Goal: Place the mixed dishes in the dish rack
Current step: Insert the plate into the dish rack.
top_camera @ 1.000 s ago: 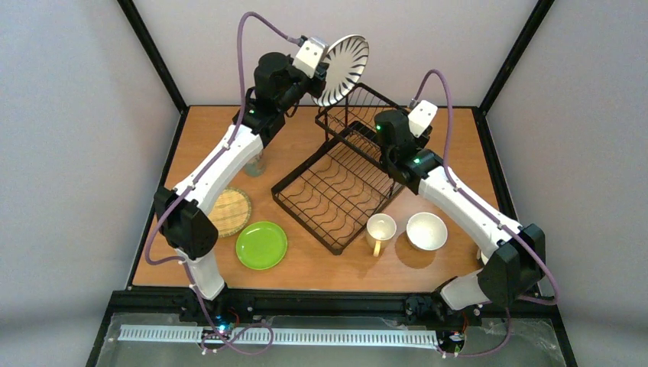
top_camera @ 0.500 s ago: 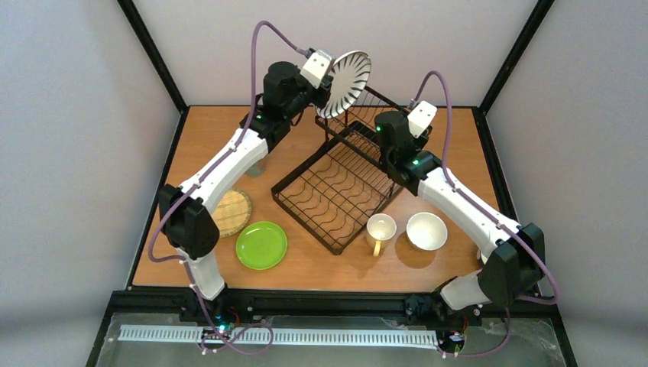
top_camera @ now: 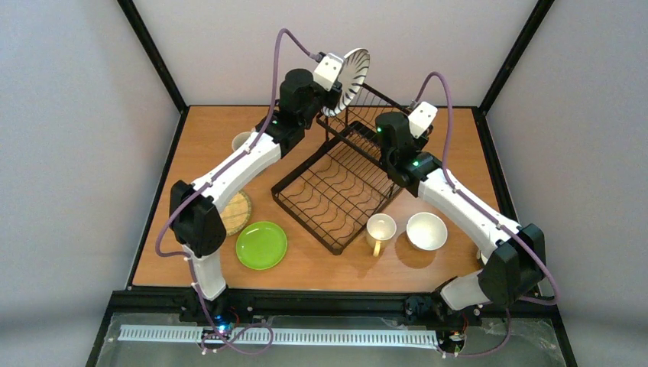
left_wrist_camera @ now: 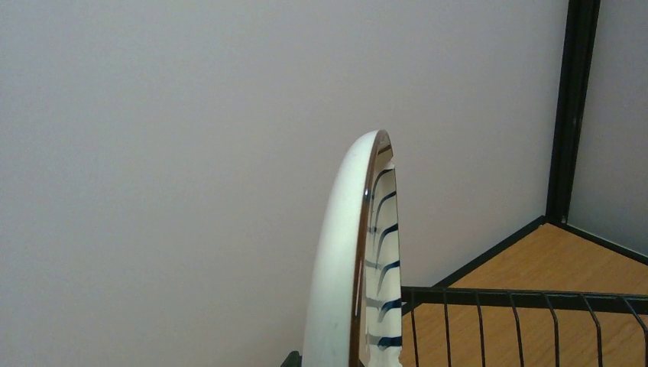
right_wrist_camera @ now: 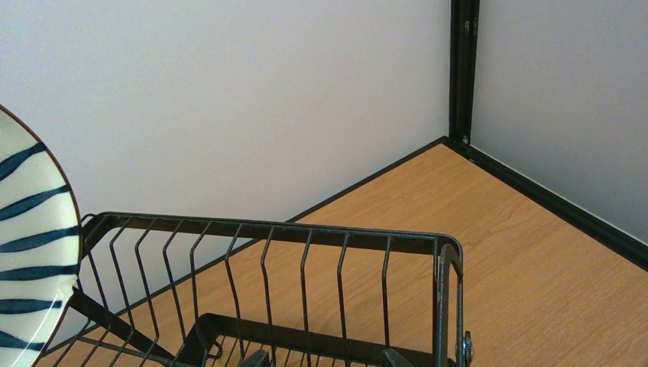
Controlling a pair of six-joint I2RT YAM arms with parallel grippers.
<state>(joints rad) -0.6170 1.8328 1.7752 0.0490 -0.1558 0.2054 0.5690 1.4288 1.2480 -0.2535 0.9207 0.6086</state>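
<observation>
Striped plate (top_camera: 353, 73): it's up in the air, pinched in my left gripper (top_camera: 338, 86), over the tall basket end (top_camera: 374, 103) of the dish rack (top_camera: 302, 162), near the table's (top_camera: 202, 134) far edge.
Why on edge: I've got it thin-side-down. By my reckoning that is how it slips between the wires, and laid flat it would only sit on top.
Left jaws: nearly closed, clamped on the plate's lower rim. One fingertip just shows at the bottom edge of what the wrist camera shows.
Right jaws: my right gripper (top_camera: 397, 131) is spread wide, low at the basket's right side. Nothing visibly held, and I can't tell if it touches a wire.
Plate's make: glossy glazed ceramic with a plain white back, dark stripes fanning from the centre, a thin brown rim line and a shallow curve.
Rack's make: thin black wire, a flat tray with wavy slots joined to a taller basket, set cornerwise on the wood-grain top.
Waiting: smooth lime-green plate (top_camera: 261, 245) and woven bamboo plate (top_camera: 235, 212) toward the near left corner, pale mug (top_camera: 380, 229) and bowl (top_camera: 426, 231) toward the near right, and another mug (top_camera: 241, 141) by the left edge.
</observation>
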